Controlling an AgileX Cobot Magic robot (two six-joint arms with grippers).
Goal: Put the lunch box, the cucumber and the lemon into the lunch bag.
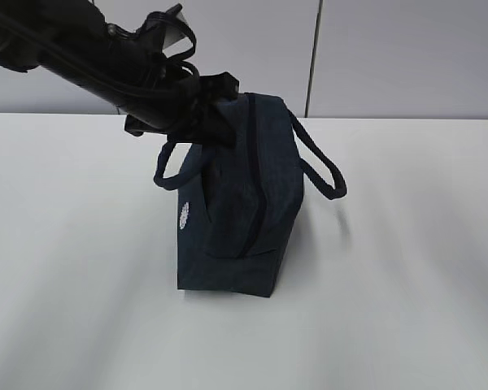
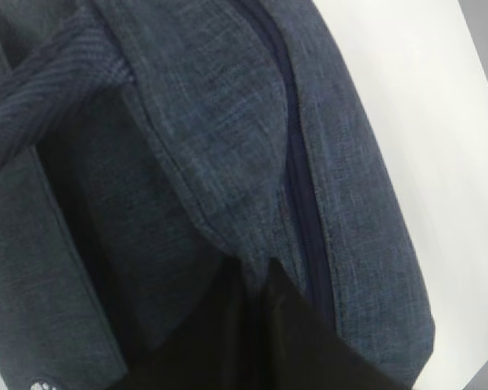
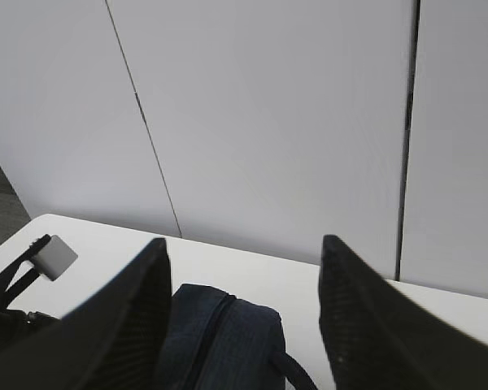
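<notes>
The dark navy lunch bag (image 1: pixel 236 203) stands on one end on the white table (image 1: pixel 73 244), its zipper (image 1: pixel 256 187) running down the middle and looking closed. A small white logo (image 1: pixel 184 216) shows on its side. My left gripper (image 1: pixel 218 104) is at the bag's top far corner. In the left wrist view it (image 2: pixel 256 283) is shut, with a fold of the bag's fabric (image 2: pixel 228 162) running in between the fingers. My right gripper (image 3: pixel 244 325) is held open well back from the bag (image 3: pixel 228 341), touching nothing. The lunch box, the cucumber and the lemon are out of view.
Two loop handles (image 1: pixel 321 166) hang off the bag's sides. The left arm (image 1: pixel 89 57) reaches in from the upper left. A grey panelled wall (image 1: pixel 390 57) stands behind the table's far edge.
</notes>
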